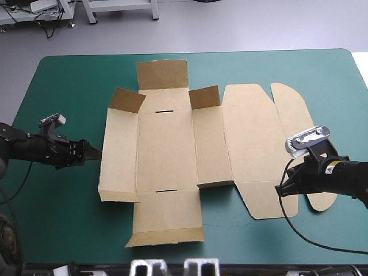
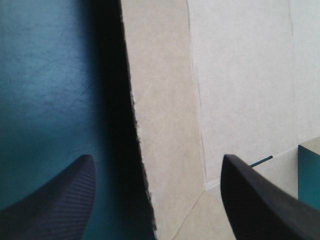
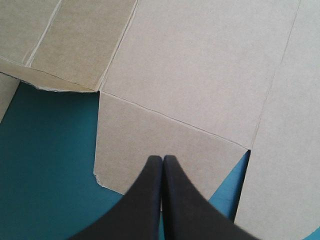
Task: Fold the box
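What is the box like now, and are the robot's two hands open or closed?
box: unfolded, lying mostly flat, its far flaps tilted up.
left hand: open, at the box's left edge.
right hand: shut, tip over a near flap at the box's right side.

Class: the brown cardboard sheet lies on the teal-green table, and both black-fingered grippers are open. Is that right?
Only the left gripper is open. The right gripper is shut, its fingers meeting over the brown cardboard sheet, as the right wrist view shows.

No readable text, labels or numbers on the box [image 1: 167,149] or elsewhere.
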Robot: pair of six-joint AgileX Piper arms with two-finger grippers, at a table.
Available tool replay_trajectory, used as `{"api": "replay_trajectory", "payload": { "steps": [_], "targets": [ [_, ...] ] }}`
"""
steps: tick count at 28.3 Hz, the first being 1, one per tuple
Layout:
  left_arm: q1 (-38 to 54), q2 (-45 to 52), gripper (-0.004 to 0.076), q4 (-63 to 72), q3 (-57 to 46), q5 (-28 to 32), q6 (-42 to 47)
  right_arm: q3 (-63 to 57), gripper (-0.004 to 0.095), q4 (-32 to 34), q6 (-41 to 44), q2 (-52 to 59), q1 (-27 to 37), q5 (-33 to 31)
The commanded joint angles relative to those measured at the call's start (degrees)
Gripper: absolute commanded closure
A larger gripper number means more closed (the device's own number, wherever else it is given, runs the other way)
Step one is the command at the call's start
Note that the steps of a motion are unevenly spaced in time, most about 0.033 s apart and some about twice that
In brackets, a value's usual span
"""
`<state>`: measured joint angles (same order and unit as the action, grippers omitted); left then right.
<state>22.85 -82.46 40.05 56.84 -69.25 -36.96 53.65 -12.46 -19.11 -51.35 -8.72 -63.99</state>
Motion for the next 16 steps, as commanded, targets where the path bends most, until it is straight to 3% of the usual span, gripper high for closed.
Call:
{"api": "replay_trajectory", "payload": {
  "steps": [1, 9, 13, 16],
  "targets": [
    [-0.36, -2.71, 0.0216, 3.78, 1.59, -4.93, -0.64, 1.30, 0.0925, -1.09, -0.68, 0.66, 0.06, 2.69],
    [-6.42, -9.85, 0.0216, 3.24, 1.59, -4.94, -0.64, 1.30, 0.0926, -1.47, -0.68, 0.66, 0.06, 3.26],
    [-9.79, -10.86, 0.0218, 3.11, 1.59, -1.13, 0.19, 1.30, 0.0926, -1.60, -0.68, 0.66, 0.06, 3.26],
    [-10.68, -11.07, 0.0295, 3.21, 1.59, 2.06, 1.51, 1.30, 0.0926, -1.60, -0.68, 0.66, 0.06, 3.26]
  ]
}}
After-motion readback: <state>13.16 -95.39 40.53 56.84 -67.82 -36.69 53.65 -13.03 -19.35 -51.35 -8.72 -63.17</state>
